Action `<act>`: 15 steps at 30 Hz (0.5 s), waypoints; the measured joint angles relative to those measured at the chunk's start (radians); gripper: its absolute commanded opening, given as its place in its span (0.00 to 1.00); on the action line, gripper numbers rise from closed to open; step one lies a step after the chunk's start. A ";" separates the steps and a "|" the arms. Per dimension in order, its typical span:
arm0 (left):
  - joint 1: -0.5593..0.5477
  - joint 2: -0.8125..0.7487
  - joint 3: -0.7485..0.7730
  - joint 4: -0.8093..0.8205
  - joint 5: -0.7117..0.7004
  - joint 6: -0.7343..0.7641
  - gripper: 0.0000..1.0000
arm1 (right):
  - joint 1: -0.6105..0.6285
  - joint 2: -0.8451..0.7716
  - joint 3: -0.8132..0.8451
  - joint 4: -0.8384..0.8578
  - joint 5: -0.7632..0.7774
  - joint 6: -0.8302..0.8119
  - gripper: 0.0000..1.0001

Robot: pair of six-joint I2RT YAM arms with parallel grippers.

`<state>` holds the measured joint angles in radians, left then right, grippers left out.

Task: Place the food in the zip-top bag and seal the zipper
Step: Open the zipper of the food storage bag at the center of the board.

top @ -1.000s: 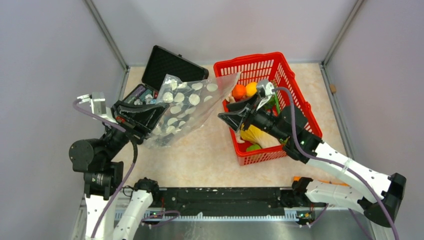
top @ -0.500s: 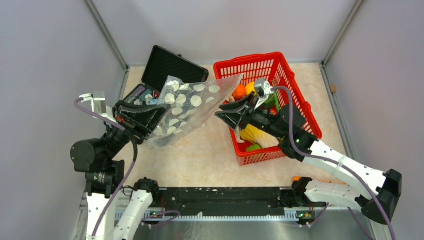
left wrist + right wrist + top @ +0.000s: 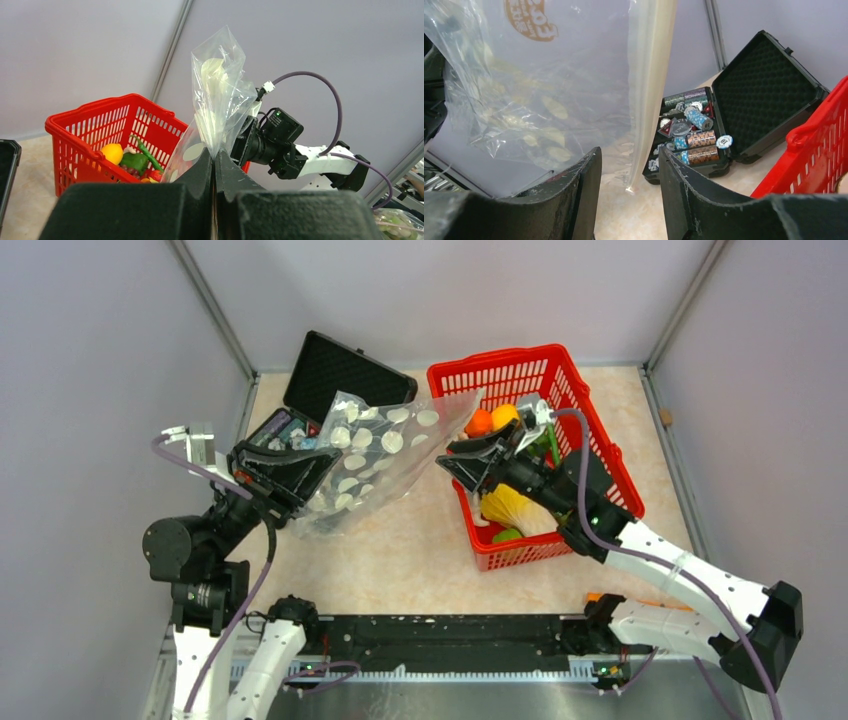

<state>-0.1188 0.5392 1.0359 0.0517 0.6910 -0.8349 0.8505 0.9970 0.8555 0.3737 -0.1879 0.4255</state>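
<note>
My left gripper (image 3: 300, 475) (image 3: 215, 160) is shut on the zip-top bag (image 3: 375, 450), a clear crinkly bag with white spots, and holds it up off the table, mouth end toward the basket. The zipper (image 3: 649, 90) hangs as a whitish strip between the open jaws of my right gripper (image 3: 452, 460) (image 3: 630, 165), not pinched. The food lies in the red basket (image 3: 590, 420): an orange (image 3: 478, 422), a yellow lemon (image 3: 502, 416) (image 3: 112, 153), a green pepper (image 3: 133, 162), a pale cabbage (image 3: 512, 508). The bag (image 3: 217, 100) holds no food that I can see.
An open black hard case (image 3: 330, 380) (image 3: 744, 100) with poker chips stands at the back left, behind the bag. The red basket sits right of centre, under my right arm. Grey walls close in the table on three sides.
My right gripper has moved a little back and up toward the bag's mouth end. The left gripper and bag have hardly moved.
</note>
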 measured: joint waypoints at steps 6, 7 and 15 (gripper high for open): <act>0.000 0.000 0.000 -0.001 -0.001 0.004 0.00 | -0.021 0.020 0.000 0.063 -0.058 0.028 0.40; 0.000 0.000 0.000 -0.001 -0.001 0.004 0.00 | -0.023 0.026 0.000 0.068 -0.067 0.032 0.39; 0.000 0.002 0.000 -0.024 -0.023 0.031 0.00 | -0.029 0.042 -0.004 0.096 -0.111 0.058 0.11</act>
<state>-0.1188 0.5415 1.0359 0.0280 0.6678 -0.8043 0.8211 1.0386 0.8513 0.4698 -0.2989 0.4835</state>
